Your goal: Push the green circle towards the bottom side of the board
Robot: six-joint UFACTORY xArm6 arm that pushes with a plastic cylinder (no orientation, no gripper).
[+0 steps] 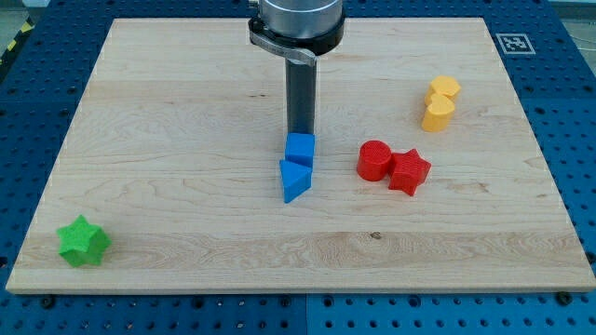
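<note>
Tip (300, 133) of rod sits at far edge of blue cube (300, 148), apparently touching; no hand fitted, nothing gripped. Blue triangle (294, 179) adjoins cube's near side. No green circle visible; only green star (83, 241), worktop's (186, 112) near-left corner.

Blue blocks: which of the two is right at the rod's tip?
The blue cube, just below my tip in the view. The blue triangular block lies beyond it, toward the view's bottom.

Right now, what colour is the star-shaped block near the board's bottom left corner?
Green, seen clearly in the camera view.
</note>
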